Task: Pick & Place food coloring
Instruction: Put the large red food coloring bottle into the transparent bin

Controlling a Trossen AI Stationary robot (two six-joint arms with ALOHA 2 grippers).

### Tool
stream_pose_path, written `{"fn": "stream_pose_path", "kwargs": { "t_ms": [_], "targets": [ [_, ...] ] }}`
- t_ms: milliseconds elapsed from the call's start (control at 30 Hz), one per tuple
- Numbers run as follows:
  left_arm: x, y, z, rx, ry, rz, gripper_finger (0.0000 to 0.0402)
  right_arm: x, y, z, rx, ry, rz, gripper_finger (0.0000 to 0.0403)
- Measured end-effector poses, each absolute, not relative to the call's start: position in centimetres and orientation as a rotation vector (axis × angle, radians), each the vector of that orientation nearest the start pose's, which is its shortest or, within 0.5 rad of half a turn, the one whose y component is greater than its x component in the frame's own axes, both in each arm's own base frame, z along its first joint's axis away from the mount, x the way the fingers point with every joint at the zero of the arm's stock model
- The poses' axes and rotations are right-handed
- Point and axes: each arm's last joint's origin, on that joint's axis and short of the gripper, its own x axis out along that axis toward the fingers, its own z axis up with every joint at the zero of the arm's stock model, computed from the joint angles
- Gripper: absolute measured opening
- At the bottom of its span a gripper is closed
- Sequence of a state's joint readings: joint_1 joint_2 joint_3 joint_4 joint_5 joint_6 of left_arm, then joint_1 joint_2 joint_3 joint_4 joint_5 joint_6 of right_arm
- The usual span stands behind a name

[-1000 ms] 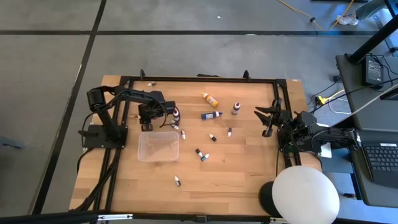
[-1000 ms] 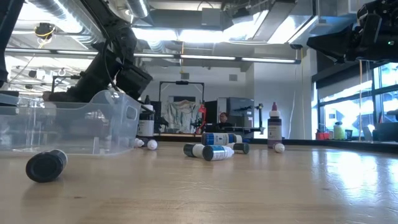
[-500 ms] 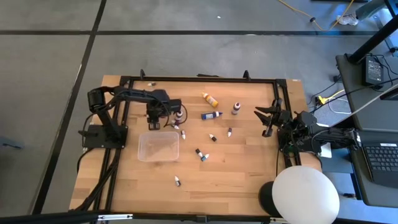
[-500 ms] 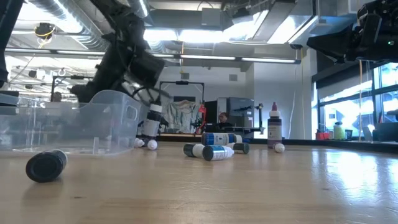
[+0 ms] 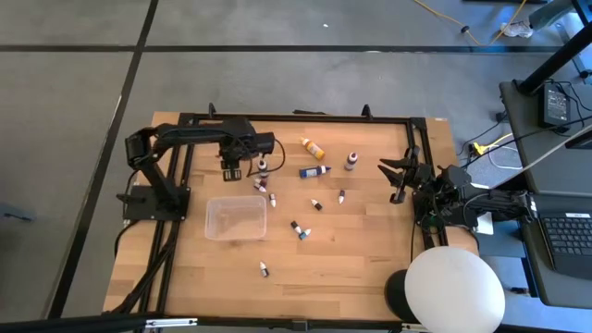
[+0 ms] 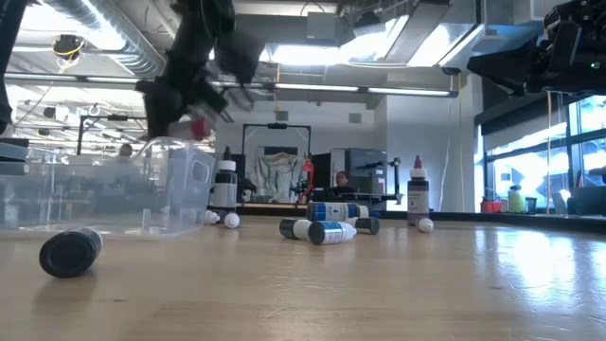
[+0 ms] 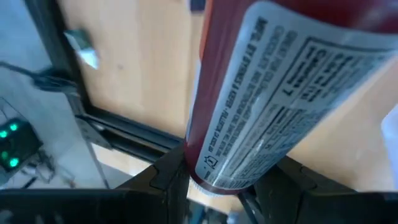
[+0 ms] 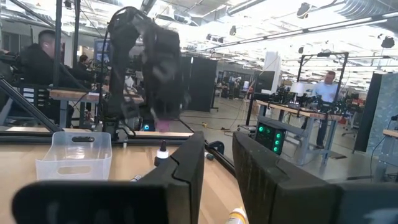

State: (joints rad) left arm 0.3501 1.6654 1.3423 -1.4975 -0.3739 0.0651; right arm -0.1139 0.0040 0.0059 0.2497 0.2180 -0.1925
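Wooden tabletop (image 5: 351,250), black-framed, was your work surface. Items you had on it:

Left gripper (image 7: 214,177): raised above the table's far left part, beyond the clear tray (image 5: 236,218); its fingers (image 7: 165,171) pinched a red food coloring bottle (image 7: 267,93) with a printed label.

Right gripper (image 5: 396,176): you had it waiting at the right edge, fingers near together, nothing between them.

Loose food coloring: orange-yellow bottle (image 5: 313,147) lying near the far rail; blue bottle (image 5: 314,171) lying just beside it; dark bottle (image 5: 351,161) upright, white cap; tiny bottles scattered mid-table (image 5: 299,229); one alone toward the near edge (image 5: 265,269)
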Motion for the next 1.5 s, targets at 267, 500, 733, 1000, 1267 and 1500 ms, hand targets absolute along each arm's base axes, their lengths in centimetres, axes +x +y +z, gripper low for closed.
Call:
{"fn": "stream_pose_path", "kwargs": {
  "t_ms": [267,500,733,1000,1267,1500],
  "targets": [
    [26.0,7.2,32.1,0.189,1.459,0.43,0.0149,9.3,-1.7,18.9,-0.172,-0.221,-0.353,0.0088],
    [29.4,3.8,34.8,0.245,0.908,0.118,0.0156,9.2,-1.7,19.0,-0.136,-0.232,-0.349,0.0088],
    [32.5,1.3,34.1,0.384,0.287,-0.404,0.0148,9.2,-1.7,19.1,-0.054,-0.265,-0.339,0.0088],
    [32.6,0.8,28.9,0.45,-0.166,-0.524,0.0149,9.2,-1.6,19.2,0.075,-0.299,-0.305,0.0088],
    [31.6,0.3,25.1,0.496,-0.331,-0.508,0.0154,9.4,-1.5,19.2,0.185,-0.303,-0.251,0.0088],
    [32.2,-0.7,23.4,0.539,-0.319,-0.537,0.0154,10.5,-1.6,18.8,0.207,-0.244,-0.221,0.0088]
  ]
}}
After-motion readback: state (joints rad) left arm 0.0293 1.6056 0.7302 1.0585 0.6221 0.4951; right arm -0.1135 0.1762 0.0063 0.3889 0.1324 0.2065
